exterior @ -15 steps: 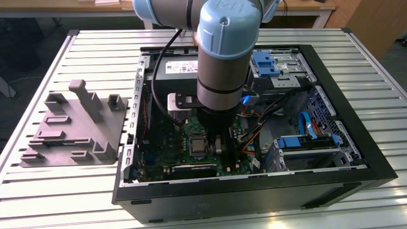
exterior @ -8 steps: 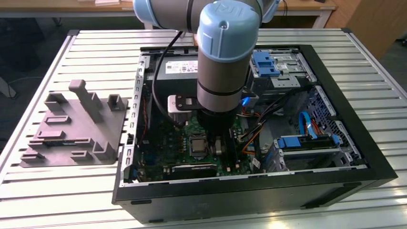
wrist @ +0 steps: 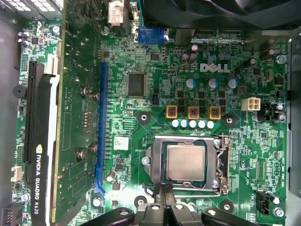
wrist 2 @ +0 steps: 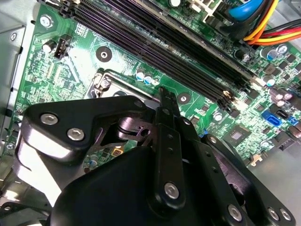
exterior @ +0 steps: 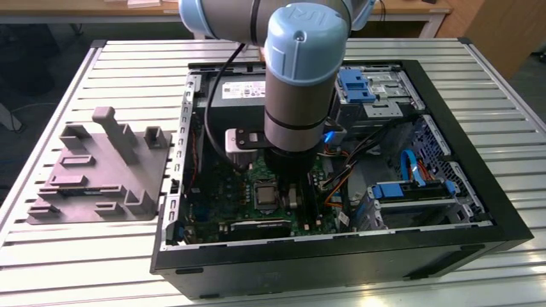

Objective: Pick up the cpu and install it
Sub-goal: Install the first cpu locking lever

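So the cpu (wrist: pixel 186 163) is already sitting in the socket (wrist: pixel 187 164) on the green motherboard (wrist: pixel 155 99), silvery top facing up, square inside the dark metal frame. In the first wrist view it's lower right of centre, with the gripper (wrist: pixel 163 203) just below it at the bottom edge of the frame. The fingers (wrist: pixel 164 194) look pinched together into one thin dark tip that reaches the socket frame's lower edge, and there's nothing between them as far as I can see.

In the second wrist view the black gripper body (wrist 2: pixel 155 183) fills the lower half and the tip pokes up mid-frame over the socket corner (wrist 2: pixel 106 82); long memory slots (wrist 2: pixel 169 44) run diagonally across the top.

In the exterior view the arm (exterior: pixel 298 96) comes straight down into the open computer case (exterior: pixel 477 192), centre of frame, and the socket shows just to the left of the gripper. A grey plastic fixture (exterior: pixel 98 176) sits on the slatted counter (exterior: pixel 128 64) at the left, right beside the case.
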Controlling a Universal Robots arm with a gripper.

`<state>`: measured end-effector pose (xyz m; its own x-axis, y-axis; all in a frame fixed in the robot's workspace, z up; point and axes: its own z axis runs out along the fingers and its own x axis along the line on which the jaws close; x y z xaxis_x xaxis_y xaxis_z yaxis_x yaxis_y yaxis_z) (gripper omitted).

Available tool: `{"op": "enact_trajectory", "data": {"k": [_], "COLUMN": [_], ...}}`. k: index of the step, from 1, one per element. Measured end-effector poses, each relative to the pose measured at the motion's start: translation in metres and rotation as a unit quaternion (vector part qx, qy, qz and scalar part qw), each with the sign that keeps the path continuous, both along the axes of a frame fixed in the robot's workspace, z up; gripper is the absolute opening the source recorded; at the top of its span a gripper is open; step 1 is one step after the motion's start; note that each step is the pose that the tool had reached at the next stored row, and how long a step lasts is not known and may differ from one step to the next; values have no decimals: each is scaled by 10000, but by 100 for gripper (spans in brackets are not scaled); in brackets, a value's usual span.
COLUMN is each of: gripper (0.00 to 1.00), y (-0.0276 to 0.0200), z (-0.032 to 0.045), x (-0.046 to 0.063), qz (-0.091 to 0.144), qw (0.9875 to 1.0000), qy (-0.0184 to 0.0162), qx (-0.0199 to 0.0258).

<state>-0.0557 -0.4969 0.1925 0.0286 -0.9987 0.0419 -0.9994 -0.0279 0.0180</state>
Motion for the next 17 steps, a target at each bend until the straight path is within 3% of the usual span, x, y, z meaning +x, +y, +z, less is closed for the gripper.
{"op": "enact_trajectory", "data": {"k": [17], "gripper": [11], "y": [1], "z": [-46], "x": [33], "qz": [10], "qw": [10000], "qy": [-2], "qx": [4]}}
